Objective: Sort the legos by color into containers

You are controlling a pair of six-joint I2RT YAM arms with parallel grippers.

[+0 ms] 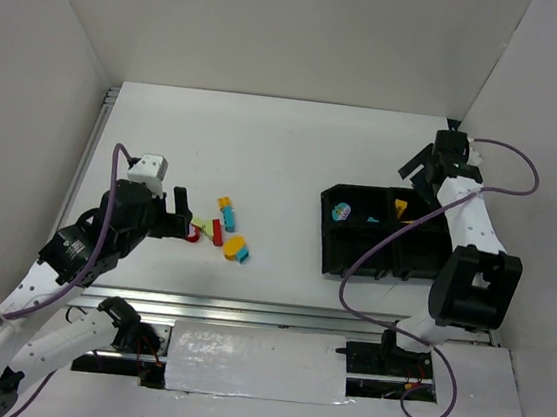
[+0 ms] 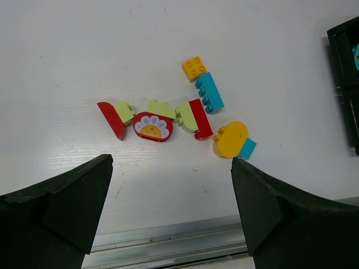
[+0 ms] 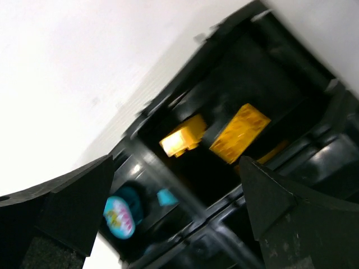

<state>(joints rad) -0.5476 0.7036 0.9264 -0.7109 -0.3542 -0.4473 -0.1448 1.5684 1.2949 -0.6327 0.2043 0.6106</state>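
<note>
A robotics lab test cell: a white tabletop [image 1: 295, 150] boxed in by plain white panels [image 1: 299, 30], with a cabled left arm [image 1: 72, 255] and right arm [image 1: 467, 230] bolted along an aluminium rail [image 1: 246, 314].

The white table surface [image 1: 294, 160] is lit brightly and evenly from above; only faint, soft shadows are cast beside the small plastic bricks [image 2: 152, 126]. The left wrist view is rendered sharp. The right wrist view is smeared by blur, and the black plastic four-compartment tray [image 3: 146, 157] is left dark.
</note>
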